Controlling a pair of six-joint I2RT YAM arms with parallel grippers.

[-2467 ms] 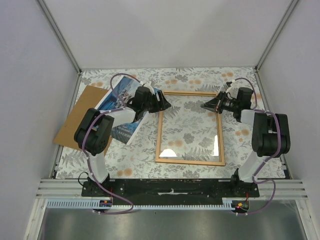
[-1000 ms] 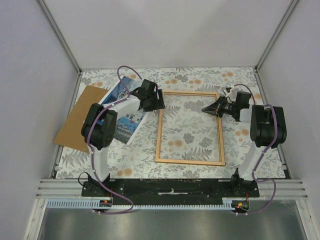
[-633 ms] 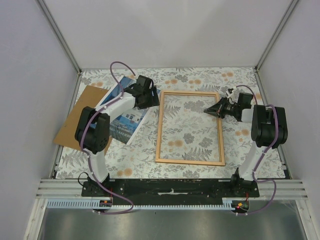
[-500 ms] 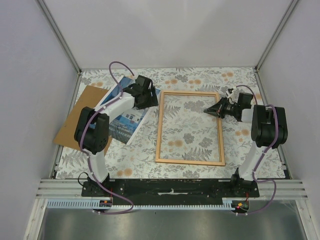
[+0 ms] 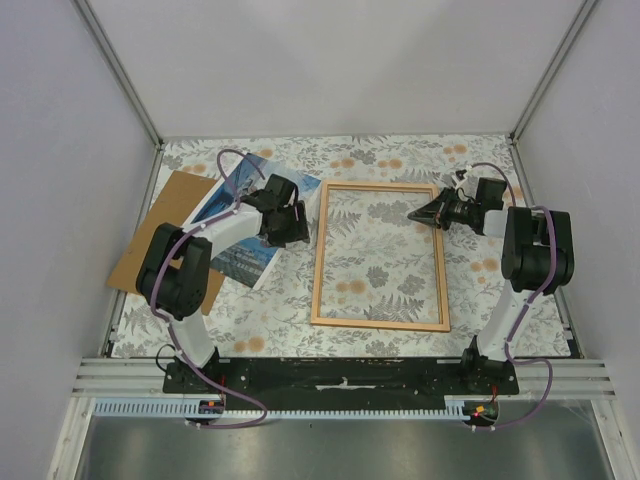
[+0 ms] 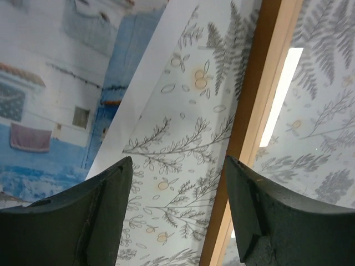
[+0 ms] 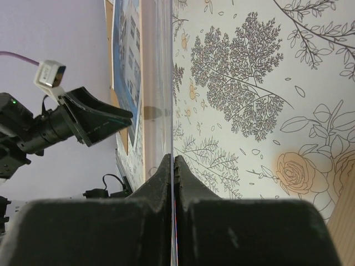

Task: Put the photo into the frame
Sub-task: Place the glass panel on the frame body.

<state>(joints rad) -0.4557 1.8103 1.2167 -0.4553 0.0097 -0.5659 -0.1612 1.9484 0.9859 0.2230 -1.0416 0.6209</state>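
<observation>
Pale walls (image 5: 330, 60) close in a surface (image 5: 480, 300) covered with a grey-and-orange floral cloth, and the frame (image 5: 318, 255) lies flat in the middle of it, the pattern showing through its opening. The photo (image 5: 248, 262) lies face up to the left of the frame – outside it, turned at an angle, its far corner close to the frame's far left corner. Its left part rests over a brown board (image 5: 150, 240) that reaches the surface's left edge. The left claw (image 5: 297, 230) hovers low over the narrow strip of cloth between the print and the frame's left rail. In the left wrist view its fingers (image 6: 105, 221) stand spread wide with nothing between them, one above the photo's white border and the other above the orange-brown rail. A bright bar of light glints just inside that rail. The right claw (image 5: 418, 214) points left over the frame's far right corner, just inside the right rail. Its fingers are pressed together – the right wrist view shows the edge of a thin clear sheet between them. The tip does not touch the frame.
</observation>
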